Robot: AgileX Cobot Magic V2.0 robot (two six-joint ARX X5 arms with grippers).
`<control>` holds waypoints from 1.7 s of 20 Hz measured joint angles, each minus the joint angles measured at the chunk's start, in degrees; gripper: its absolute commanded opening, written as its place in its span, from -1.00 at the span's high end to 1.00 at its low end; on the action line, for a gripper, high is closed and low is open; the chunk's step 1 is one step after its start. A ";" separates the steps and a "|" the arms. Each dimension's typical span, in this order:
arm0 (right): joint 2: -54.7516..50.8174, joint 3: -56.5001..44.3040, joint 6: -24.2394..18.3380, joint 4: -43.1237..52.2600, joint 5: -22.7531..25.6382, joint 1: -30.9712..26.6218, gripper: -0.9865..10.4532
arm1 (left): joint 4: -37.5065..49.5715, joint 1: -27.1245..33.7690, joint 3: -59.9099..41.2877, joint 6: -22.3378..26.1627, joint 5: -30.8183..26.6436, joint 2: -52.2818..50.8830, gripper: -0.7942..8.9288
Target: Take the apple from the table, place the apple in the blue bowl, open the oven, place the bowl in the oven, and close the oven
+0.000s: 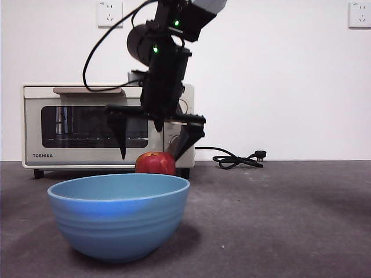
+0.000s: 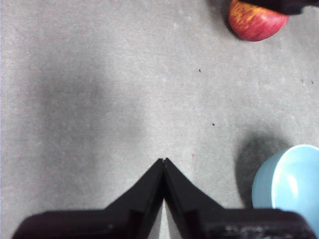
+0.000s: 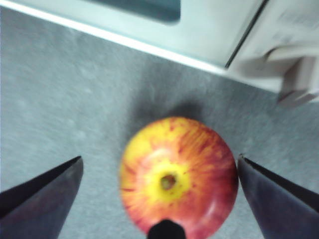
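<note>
The red and yellow apple [image 1: 155,163] rests on the dark grey table [image 1: 278,214], just behind the blue bowl [image 1: 119,215] and in front of the cream oven [image 1: 87,124]. My right gripper [image 1: 155,142] hangs open right above the apple, one jaw on each side, not touching it. In the right wrist view the apple [image 3: 178,177] lies between the spread jaws of the right gripper [image 3: 160,167]. My left gripper [image 2: 164,160] is shut over bare table, far from the apple [image 2: 255,20] and beside the bowl [image 2: 290,179].
The oven door is shut, its beige handle [image 1: 90,90] along the top. A black power cord and plug [image 1: 239,159] lie on the table to the right of the oven. White wall with sockets stands behind.
</note>
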 measured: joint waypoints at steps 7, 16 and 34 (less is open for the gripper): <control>2.43 -0.02 0.28 0.20 0.22 0.00 -0.32 | -0.07 0.00 0.00 0.11 0.00 0.00 0.85; 2.43 0.00 0.52 -1.31 -0.13 -1.07 0.85 | -0.07 0.00 0.00 0.46 0.00 0.00 0.85; -12.66 1.81 -6.93 -26.08 5.09 5.14 0.85 | -0.04 0.00 0.00 0.92 0.00 0.00 0.85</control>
